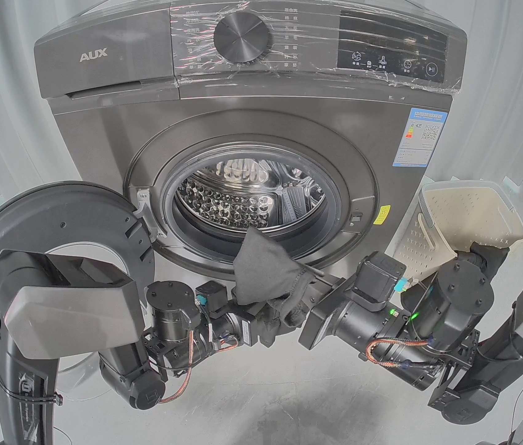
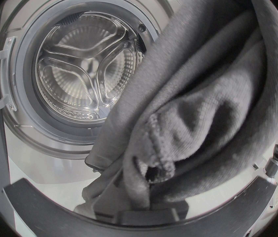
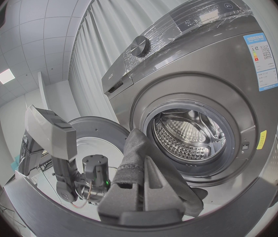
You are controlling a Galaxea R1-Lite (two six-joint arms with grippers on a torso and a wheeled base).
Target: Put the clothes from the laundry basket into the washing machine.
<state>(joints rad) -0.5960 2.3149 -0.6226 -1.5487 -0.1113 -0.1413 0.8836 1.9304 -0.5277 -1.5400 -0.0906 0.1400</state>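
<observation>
In the head view, the dark grey knitted garment (image 1: 266,270) hangs just below the drum mouth (image 1: 249,199) of the grey front-loading washing machine (image 1: 119,125), between the left gripper (image 1: 260,327) and right gripper (image 1: 308,287). Its loose tail could catch on the sill and slide out. The round open door (image 1: 57,217) hems in the left, the cream perforated laundry basket (image 1: 471,217) the right. In the left wrist view cloth smothers that gripper, so its hold cannot be told; the drum ahead looks free. In the right wrist view the jaws are pinched together on a fold.

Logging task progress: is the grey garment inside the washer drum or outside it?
Outside. Pinched by the right hand, the grey garment hangs before the drum, which looks empty.
</observation>
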